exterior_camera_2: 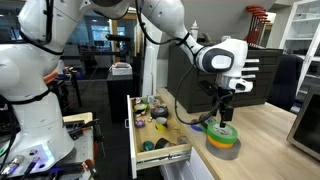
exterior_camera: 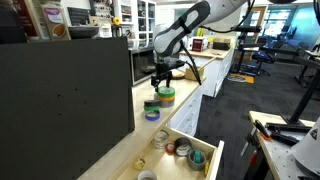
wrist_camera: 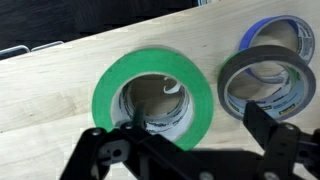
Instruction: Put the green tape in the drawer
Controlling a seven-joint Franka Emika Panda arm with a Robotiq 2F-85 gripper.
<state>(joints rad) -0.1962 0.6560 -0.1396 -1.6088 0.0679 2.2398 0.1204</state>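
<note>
The green tape (wrist_camera: 150, 62) lies flat on top of an orange roll and a grey roll on the pale wood counter and fills the middle of the wrist view; it also shows in both exterior views (exterior_camera: 165, 96) (exterior_camera_2: 222, 131). My gripper (wrist_camera: 200, 135) is open directly above it. One finger hangs over the hollow centre and the other outside the ring's right wall. The fingers do not touch the tape. The gripper also shows in both exterior views (exterior_camera: 163, 78) (exterior_camera_2: 222, 110). The drawer (exterior_camera: 207, 150) (exterior_camera_2: 165, 157) is pulled open below the counter's edge, with several small items inside.
A grey tape roll (wrist_camera: 262, 53) lies right beside the green one, and a blue roll (wrist_camera: 255, 28) lies just past it. The blue roll (exterior_camera: 152, 113) sits near the counter edge. A large dark panel (exterior_camera: 60, 100) stands along the counter.
</note>
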